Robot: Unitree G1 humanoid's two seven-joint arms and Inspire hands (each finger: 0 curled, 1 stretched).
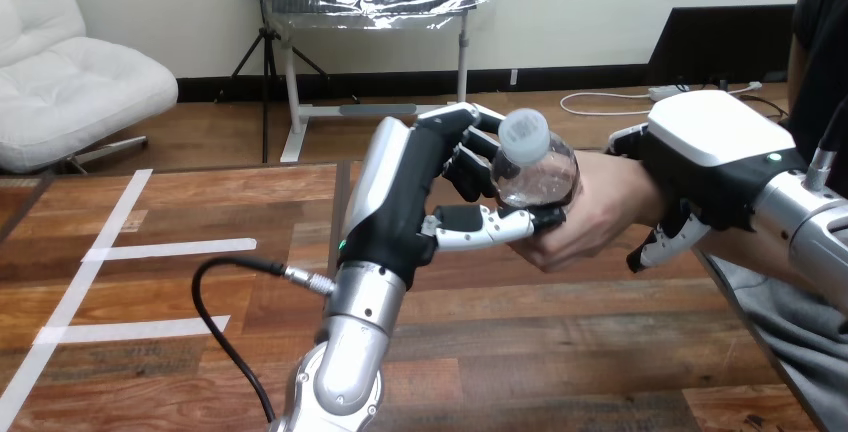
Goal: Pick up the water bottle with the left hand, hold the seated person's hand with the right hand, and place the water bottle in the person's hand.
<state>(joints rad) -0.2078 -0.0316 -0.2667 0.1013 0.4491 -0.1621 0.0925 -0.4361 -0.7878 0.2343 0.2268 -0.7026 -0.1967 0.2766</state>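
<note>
A clear water bottle (pixel 537 170) with a white cap stands upright above the middle of the table. My left hand (pixel 405 197) is shut on it, fingers behind the bottle and thumb (pixel 482 228) under its front. The person's hand (pixel 592 214) comes in from the right and cups the bottle's lower part, its fingers curled round it. My right hand (pixel 712 147) lies over the person's wrist, with the thumb down at the near side and the fingers at the far side.
The wooden table (pixel 520 352) reaches to an edge at the lower right, where the person sits. White tape lines (pixel 170 249) mark its left part. A black cable (pixel 225 337) loops beside my left forearm.
</note>
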